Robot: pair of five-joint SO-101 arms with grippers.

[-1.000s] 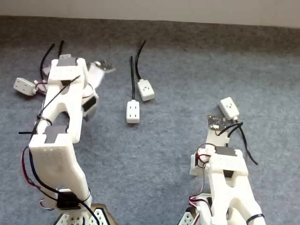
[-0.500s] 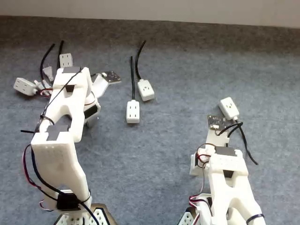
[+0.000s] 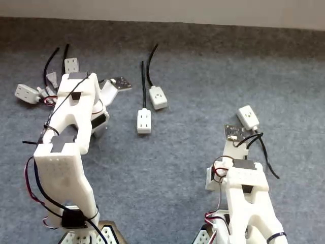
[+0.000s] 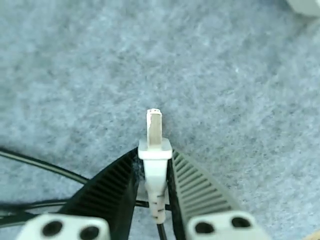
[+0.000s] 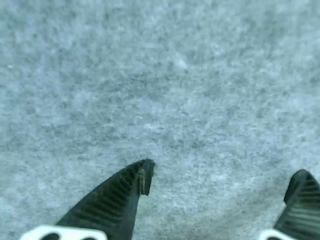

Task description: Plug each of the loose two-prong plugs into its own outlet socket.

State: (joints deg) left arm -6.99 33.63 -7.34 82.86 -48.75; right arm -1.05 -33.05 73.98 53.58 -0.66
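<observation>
My left gripper [image 4: 154, 155] is shut on a white two-prong plug [image 4: 154, 150], whose prongs point away from me just above the grey carpet. Its black cord [image 4: 30, 160] trails off beside the fingers. In the high view the left arm [image 3: 76, 112] stands at the left of the table. Two white outlet sockets [image 3: 144, 121] [image 3: 158, 97] with black cords lie in the middle, a short way right of that arm. Another socket [image 3: 248, 117] lies just beyond the right arm [image 3: 246, 188]. My right gripper [image 5: 222, 175] is open over bare carpet with nothing between its fingers.
At the far left lie two more white sockets [image 3: 25, 93] [image 3: 71, 65] and a small plug [image 3: 51, 78] among black cords. The grey carpet [image 3: 193, 76] ends at a pale wall along the far side. A white edge [image 4: 306, 5] shows far ahead of the held plug.
The left arm has drawn back toward the near side and swung slightly right, uncovering a socket at the far left. For the last half second it has kept still. The right arm has not moved.
</observation>
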